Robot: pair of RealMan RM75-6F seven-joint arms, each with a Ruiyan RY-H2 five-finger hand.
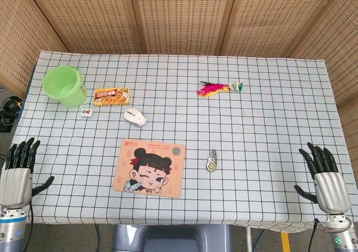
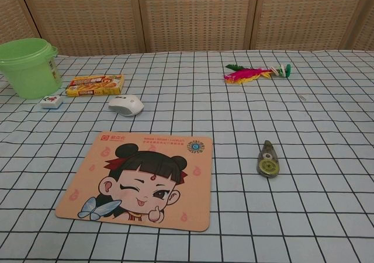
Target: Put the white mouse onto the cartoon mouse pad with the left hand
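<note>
A white mouse (image 1: pixel 135 116) (image 2: pixel 126 104) lies on the checked tablecloth, just beyond the far edge of the cartoon mouse pad (image 1: pixel 150 167) (image 2: pixel 142 178), which shows a winking girl on an orange ground. My left hand (image 1: pixel 18 171) hovers at the table's near left corner, fingers apart and holding nothing, well left of the pad. My right hand (image 1: pixel 323 175) is at the near right corner, also open-fingered and empty. Neither hand shows in the chest view.
A green bucket (image 1: pixel 65 85) (image 2: pixel 28 66) stands at the far left. Beside it lie a yellow snack box (image 1: pixel 112 97) (image 2: pixel 95 85) and a mahjong tile (image 1: pixel 86 112) (image 2: pixel 51 101). A correction tape (image 1: pixel 212 161) (image 2: pixel 267 160) lies right of the pad; a feather shuttlecock (image 1: pixel 219 88) (image 2: pixel 256 73) further back.
</note>
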